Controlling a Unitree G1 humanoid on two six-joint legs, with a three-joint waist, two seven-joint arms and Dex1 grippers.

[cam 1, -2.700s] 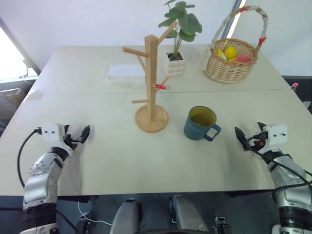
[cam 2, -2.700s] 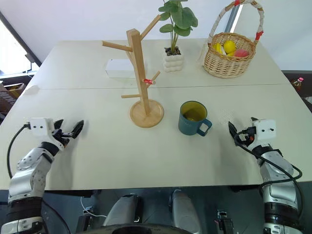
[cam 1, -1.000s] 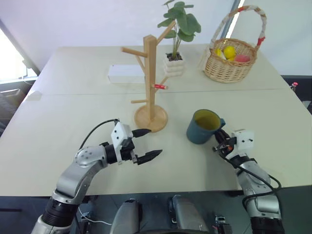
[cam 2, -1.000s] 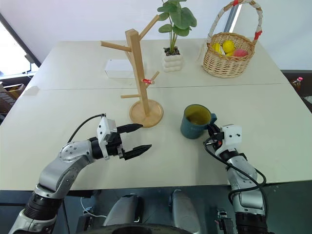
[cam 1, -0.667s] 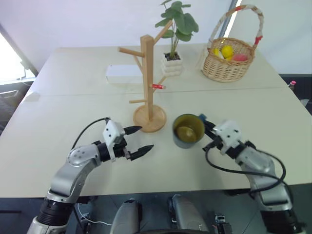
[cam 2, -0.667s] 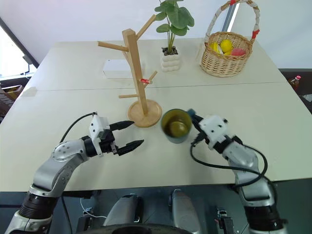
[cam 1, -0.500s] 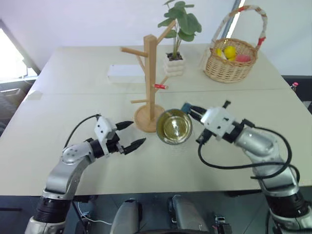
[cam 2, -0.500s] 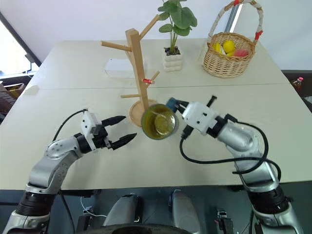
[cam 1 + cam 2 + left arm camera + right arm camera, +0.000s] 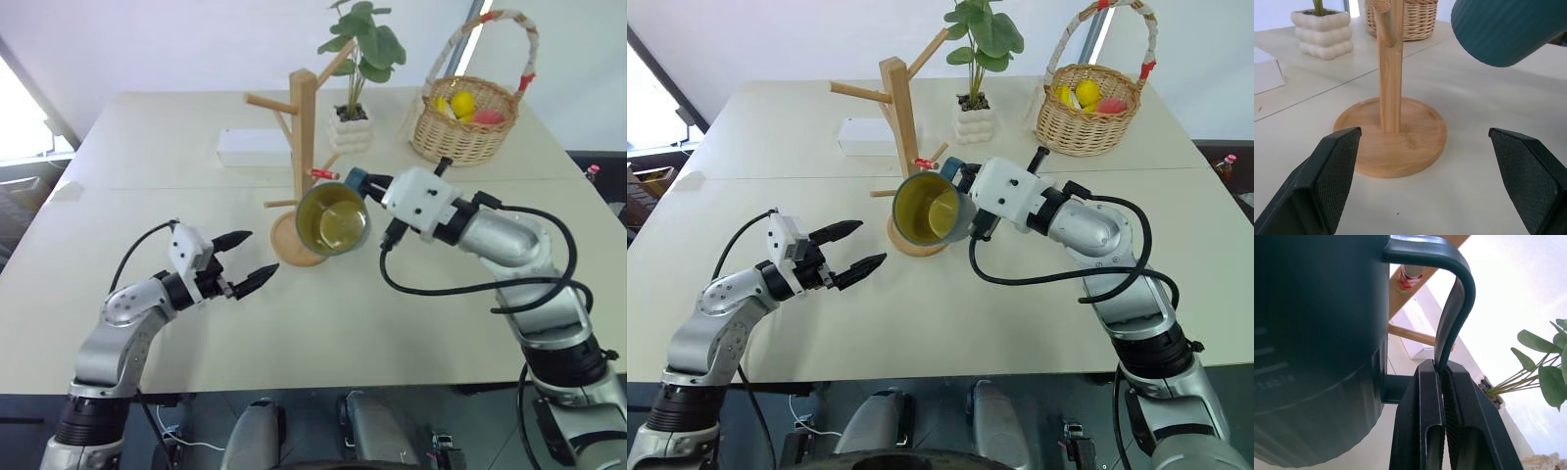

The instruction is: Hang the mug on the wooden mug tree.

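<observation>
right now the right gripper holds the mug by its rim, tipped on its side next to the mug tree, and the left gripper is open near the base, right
Not quite: the right gripper is shut on the handle of the mug, not its rim, as the right wrist view shows. The rest stands: the mug is tipped on its side beside the wooden mug tree, and the left gripper is open near the base.

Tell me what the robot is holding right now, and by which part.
The right gripper is shut on the teal mug's loop handle. The left gripper is open and holds nothing.

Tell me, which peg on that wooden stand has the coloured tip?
The short peg on the wooden mug tree ends in red, just behind the raised mug. The other pegs are plain wood.
</observation>
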